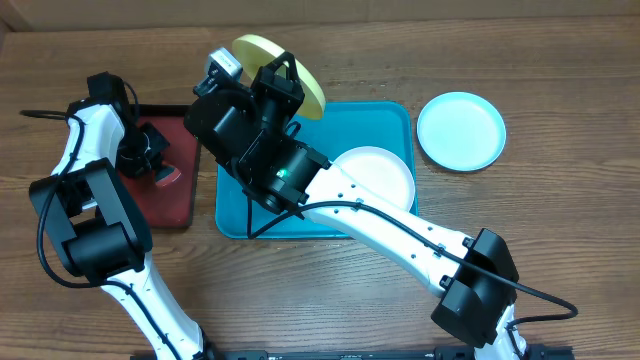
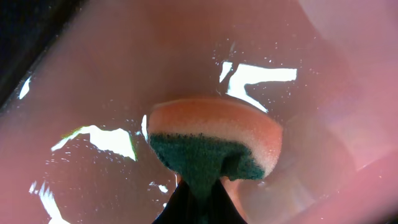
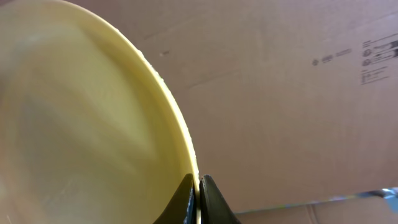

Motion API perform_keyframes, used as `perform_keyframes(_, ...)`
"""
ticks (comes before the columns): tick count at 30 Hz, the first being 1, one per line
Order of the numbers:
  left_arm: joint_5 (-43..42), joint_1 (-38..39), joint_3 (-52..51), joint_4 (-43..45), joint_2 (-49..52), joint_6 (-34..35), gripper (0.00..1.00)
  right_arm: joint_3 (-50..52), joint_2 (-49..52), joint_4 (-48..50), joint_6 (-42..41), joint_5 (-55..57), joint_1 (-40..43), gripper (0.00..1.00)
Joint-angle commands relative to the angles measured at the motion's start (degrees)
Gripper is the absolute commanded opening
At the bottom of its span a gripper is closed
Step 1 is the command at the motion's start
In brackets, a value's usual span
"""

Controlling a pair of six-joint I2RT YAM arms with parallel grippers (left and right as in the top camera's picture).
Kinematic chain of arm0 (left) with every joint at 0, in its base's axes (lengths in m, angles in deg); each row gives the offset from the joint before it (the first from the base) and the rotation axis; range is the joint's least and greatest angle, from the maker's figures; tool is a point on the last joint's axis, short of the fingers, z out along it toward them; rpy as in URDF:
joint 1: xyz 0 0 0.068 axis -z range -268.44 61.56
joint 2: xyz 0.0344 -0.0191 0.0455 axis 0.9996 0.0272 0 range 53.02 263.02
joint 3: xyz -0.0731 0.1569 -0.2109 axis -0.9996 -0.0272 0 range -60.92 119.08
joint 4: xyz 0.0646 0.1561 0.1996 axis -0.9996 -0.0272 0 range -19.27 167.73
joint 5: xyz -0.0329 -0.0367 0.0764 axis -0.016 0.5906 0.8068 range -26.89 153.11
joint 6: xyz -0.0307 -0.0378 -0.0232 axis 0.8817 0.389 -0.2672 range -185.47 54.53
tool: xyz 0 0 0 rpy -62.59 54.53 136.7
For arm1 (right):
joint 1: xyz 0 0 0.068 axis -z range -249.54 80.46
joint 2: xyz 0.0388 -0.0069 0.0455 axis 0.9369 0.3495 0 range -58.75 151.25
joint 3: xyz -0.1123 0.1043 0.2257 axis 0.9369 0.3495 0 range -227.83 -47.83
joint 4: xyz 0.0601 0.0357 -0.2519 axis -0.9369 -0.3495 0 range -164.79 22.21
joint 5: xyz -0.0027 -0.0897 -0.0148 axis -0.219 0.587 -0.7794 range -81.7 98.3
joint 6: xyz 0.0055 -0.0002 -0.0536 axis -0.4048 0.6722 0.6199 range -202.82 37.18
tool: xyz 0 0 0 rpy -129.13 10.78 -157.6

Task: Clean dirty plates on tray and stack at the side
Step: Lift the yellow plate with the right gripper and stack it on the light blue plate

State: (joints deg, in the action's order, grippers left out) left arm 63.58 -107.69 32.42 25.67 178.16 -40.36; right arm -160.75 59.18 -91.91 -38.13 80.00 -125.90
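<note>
1. The right gripper (image 3: 198, 194) has its jaws closed tight on the rim of the yellow-green plate (image 3: 81, 124). The two dark fingertips pinch the thin edge with only the plate's thickness between them.
2. From the jaws, the plate spreads up and away to one side, standing tilted on its edge and clear of any surface. On the other side of the jaws there is only brown cardboard (image 3: 280, 93).
3. Seen from overhead, the gripped plate hangs above the far corner of the turquoise tray (image 1: 395, 115), the corner nearest the left arm.
4. The white plate (image 1: 385, 170) lies flat inside that tray, back behind the right jaws and alongside the right forearm, which covers part of it.
5. The mint-blue plate (image 1: 461, 131) lies flat on the tabletop (image 1: 300, 300), just outside the tray's rim and well apart from both pairs of jaws.
6. The left gripper (image 2: 200, 186) is clamped shut on a sponge (image 2: 217, 134). Its fingertips squeeze the green scouring layer, and the orange foam layer sits beyond them.
7. Past the sponge lies the wet, glossy floor of the dark-red tray (image 1: 175, 210). I cannot tell whether the sponge touches it.
</note>
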Motion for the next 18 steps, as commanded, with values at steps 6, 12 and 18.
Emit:
perform_keyframes(6, 0.33, -0.24, -2.25, -0.66, 1.20, -1.22, 0.04, 0.00, -0.90, -12.37, -22.77, -18.75, 3.26, 0.04)
perform_keyframes(12, 0.33, -0.24, -2.25, -0.57, 1.20, -3.80, 0.04, -0.92, -1.09, -26.53, -39.43, -38.64, 13.29, 0.04)
perform_keyframes(18, -0.07, -0.24, -2.25, -0.63, 1.20, -3.76, 0.04, -2.99, -3.19, -32.06, -48.22, -69.61, 31.15, 0.04)
